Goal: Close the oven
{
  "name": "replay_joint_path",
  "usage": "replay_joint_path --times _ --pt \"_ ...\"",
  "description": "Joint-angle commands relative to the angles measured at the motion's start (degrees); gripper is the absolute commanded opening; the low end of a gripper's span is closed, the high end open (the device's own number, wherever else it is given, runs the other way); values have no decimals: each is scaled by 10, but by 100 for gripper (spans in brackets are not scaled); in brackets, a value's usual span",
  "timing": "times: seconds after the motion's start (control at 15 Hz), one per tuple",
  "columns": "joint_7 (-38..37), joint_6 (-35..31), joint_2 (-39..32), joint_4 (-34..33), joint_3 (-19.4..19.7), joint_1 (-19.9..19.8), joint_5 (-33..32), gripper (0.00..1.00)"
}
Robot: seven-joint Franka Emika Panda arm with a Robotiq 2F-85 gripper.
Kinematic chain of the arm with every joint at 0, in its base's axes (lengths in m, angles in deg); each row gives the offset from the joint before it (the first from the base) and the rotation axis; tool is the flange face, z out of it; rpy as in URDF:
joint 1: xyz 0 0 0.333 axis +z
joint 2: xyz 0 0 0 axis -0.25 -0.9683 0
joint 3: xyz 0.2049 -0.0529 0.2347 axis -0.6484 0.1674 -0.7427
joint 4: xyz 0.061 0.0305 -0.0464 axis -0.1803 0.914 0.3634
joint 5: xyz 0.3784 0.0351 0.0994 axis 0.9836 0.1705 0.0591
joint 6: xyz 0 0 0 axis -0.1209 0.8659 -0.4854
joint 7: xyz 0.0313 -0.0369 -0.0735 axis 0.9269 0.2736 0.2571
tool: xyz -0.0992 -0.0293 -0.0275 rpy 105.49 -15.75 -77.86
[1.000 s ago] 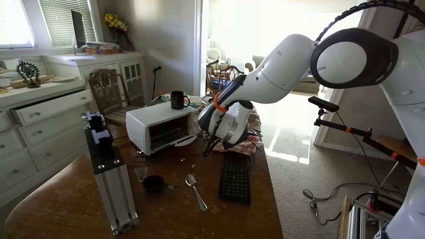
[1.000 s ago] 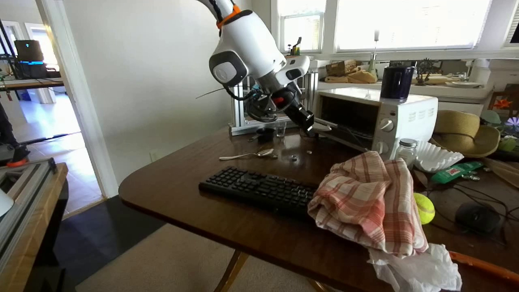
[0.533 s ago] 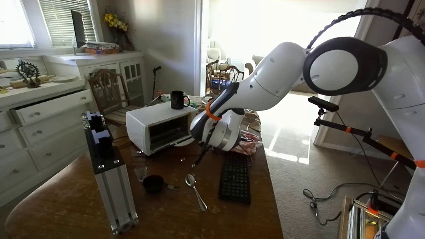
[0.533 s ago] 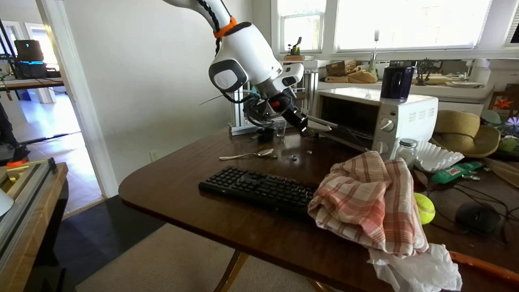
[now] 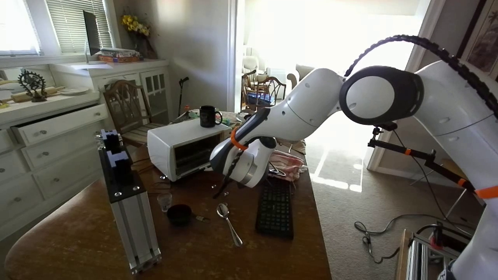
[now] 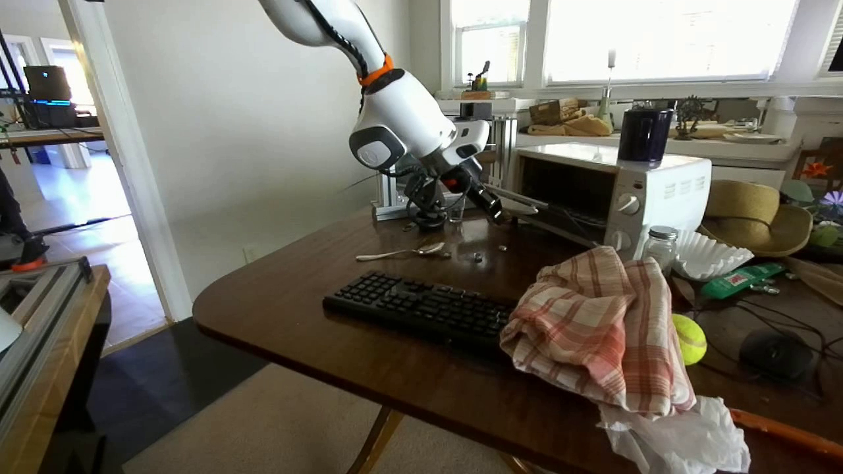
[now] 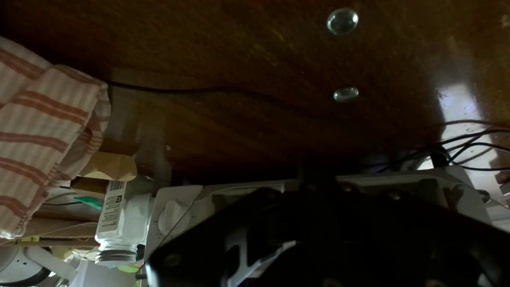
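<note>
Lower than half a second ago, the white arm (image 5: 299, 109) covers one end of the oven (image 5: 175, 134) on the table (image 5: 78, 237) in an exterior view; the part past its wrist (image 5: 247, 169) is hidden. In an exterior view, the gripper (image 6: 498, 214) hangs by the oven's lowered door (image 6: 527, 199); I cannot tell whether they touch. In the wrist view, nearly black fingers (image 7: 318, 207) look pressed together, blocking the oven's middle, and a striped cloth (image 7: 48, 127) is cut off.

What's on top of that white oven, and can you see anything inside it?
A dark mug stands on the oven. Inside is too dark to tell what lies there, and in an exterior view the arm hides part of the oven's front.
</note>
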Motion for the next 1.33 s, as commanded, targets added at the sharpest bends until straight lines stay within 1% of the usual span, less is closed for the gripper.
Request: replay_joint_path --times 0.0,0.2,0.53,0.93,1.27 --pt "-30 -45 -47 -48 -63 -50 -48 0" --pt "-53 -73 -74 -65 -118 -94 -107 0" --pt "-88 -112 -104 -62 -188 -157 -204 0" --pt "-123 -152 -106 -44 -243 -212 -292 0" --pt "-141 -174 -113 -49 -271 -237 -337 0"
